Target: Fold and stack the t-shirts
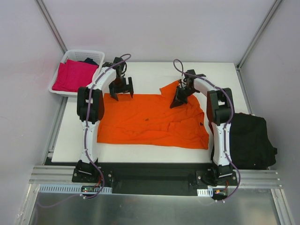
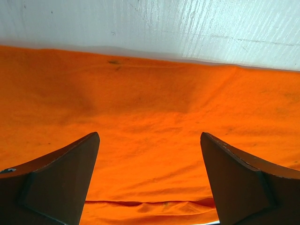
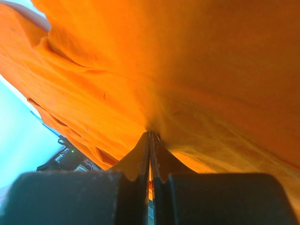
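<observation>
A bright orange t-shirt (image 1: 150, 119) lies spread across the middle of the white table (image 1: 140, 77). My left gripper (image 1: 122, 95) is open and empty, hovering over the shirt's far left edge; in the left wrist view orange cloth (image 2: 150, 117) shows between its spread fingers (image 2: 56, 183). My right gripper (image 1: 176, 102) is shut on the orange shirt near its far right part, where a sleeve is lifted; its fingers (image 3: 140, 159) pinch the cloth (image 3: 187, 70). A magenta-pink shirt (image 1: 72, 75) lies in the basket. A black shirt (image 1: 251, 140) lies at the right.
A white lattice basket (image 1: 79, 53) stands at the table's far left corner, with a dark cloth (image 1: 90, 61) behind the pink one. The black shirt hangs over the table's right edge beside the right arm's base.
</observation>
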Tool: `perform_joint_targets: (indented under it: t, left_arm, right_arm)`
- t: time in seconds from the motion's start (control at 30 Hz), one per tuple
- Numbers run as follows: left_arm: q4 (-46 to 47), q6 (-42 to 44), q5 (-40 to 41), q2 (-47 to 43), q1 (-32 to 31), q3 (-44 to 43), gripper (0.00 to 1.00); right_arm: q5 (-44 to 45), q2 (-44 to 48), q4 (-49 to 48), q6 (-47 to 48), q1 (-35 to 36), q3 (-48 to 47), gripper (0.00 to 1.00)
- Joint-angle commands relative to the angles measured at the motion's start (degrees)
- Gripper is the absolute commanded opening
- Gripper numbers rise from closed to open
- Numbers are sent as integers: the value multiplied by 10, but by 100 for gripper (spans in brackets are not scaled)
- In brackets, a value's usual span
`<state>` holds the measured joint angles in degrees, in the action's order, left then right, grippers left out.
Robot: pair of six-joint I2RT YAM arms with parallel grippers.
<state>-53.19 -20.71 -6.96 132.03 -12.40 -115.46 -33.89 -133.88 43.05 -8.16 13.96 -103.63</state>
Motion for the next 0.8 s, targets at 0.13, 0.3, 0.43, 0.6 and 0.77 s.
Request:
perform_joint_targets:
  t: [0.13,0.3,0.43,0.6,0.77]
  left_arm:
    - [-5,14,5,-31,-3,-1,90]
    - [-5,15,5,-28,-2,-3,91]
    - [-5,16,25,-27,-2,-2,90]
    - [-16,-2,115,-39,10,-5,94]
    - [-24,-10,170,-26,24,-24,96]
  right_arm:
    - [52,32,-4,2,-18,34,1]
    - [59,35,-8,-4,-21,41,1]
    - [15,27,-23,-4,-22,32,1]
    - [-42,33,-46,-37,-24,-2,7]
    - [-87,44,-69,-67,-28,-20,7]
